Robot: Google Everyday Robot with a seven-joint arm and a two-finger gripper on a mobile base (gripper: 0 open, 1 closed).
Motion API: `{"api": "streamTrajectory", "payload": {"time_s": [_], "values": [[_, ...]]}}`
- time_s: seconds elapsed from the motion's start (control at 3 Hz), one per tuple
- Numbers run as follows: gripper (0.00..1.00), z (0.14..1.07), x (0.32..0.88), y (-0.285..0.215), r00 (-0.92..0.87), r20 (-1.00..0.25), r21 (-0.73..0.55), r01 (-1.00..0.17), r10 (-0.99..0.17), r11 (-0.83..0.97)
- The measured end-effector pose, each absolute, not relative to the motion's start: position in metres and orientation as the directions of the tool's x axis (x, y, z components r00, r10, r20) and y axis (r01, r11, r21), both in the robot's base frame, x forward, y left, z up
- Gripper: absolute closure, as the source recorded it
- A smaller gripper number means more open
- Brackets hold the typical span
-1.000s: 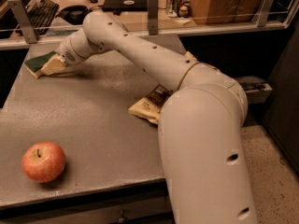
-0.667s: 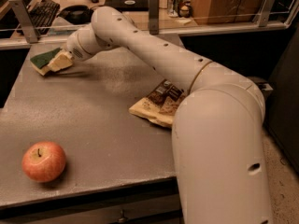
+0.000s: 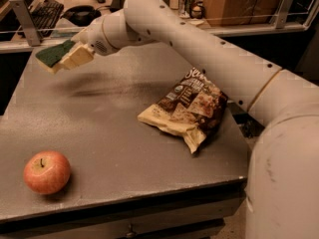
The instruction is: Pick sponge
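The sponge (image 3: 53,53), dark green on top with pale yellow foam beneath, is held in the air above the far left part of the grey table (image 3: 99,128). My gripper (image 3: 67,58) is shut on the sponge, its cream fingers (image 3: 77,57) clamped on the sponge's right end. The white arm reaches from the lower right across the table to the gripper. A shadow of the arm and sponge lies on the table under them.
A red apple (image 3: 47,172) sits near the table's front left corner. A brown and cream chip bag (image 3: 188,110) lies at the table's right side. Behind the table is a railing, with a keyboard (image 3: 44,10) and other desk items.
The gripper has lifted the sponge off the far left of the table into the air. The arm has risen, uncovering the chip bag.
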State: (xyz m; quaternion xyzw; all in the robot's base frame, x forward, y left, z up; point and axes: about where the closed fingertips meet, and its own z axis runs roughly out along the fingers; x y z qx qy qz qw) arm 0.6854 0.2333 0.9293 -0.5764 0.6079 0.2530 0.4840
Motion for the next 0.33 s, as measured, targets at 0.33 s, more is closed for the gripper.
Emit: {"api": "streamTrajectory", "payload": {"time_s": [0.33], "values": [[1.0, 0.9281, 0.6891, 0.2233, 0.13, -0.879, -0.253, -0.942, -0.458, 0.219]]}}
